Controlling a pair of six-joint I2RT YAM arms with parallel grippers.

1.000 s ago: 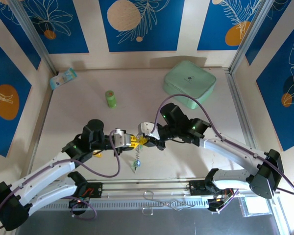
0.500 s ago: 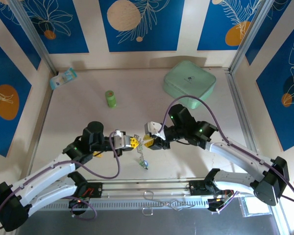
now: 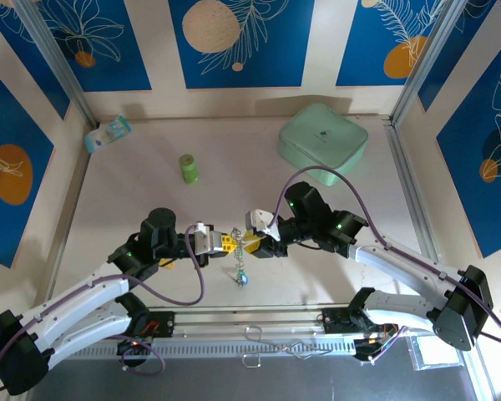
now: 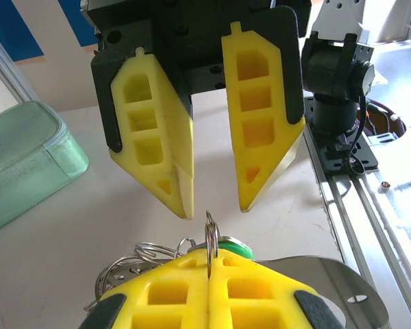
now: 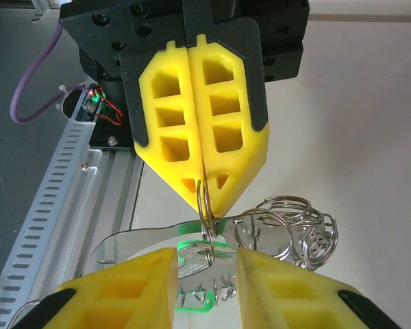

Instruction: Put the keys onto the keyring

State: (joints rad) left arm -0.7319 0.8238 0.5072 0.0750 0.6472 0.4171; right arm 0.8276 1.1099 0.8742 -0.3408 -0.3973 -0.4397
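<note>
My left gripper point(image 3: 226, 242) is shut on the keyring point(image 3: 237, 238), a thin silver ring standing edge-on between its yellow fingertips point(image 4: 192, 274). My right gripper point(image 3: 254, 244) faces it, open, its fingers point(image 4: 171, 157) either side of the ring and clear of it. In the right wrist view the keyring point(image 5: 207, 219) sticks out of the shut left gripper point(image 5: 204, 195), and a key with a green head point(image 5: 195, 257) hangs from it between my open right fingers point(image 5: 130, 288). A bundle of small rings and chain point(image 5: 291, 226) dangles beside it, hanging toward the table point(image 3: 240, 276).
A mint-green lidded box point(image 3: 322, 142) sits at the back right. A small green bottle point(image 3: 188, 168) stands back left of centre, and a packet point(image 3: 108, 134) lies in the far left corner. A metal rail point(image 3: 259, 322) runs along the near edge.
My right gripper has opened and drawn back a little to the right, off the ring. My left gripper has closed on the ring, and the hanging chain has swung.
</note>
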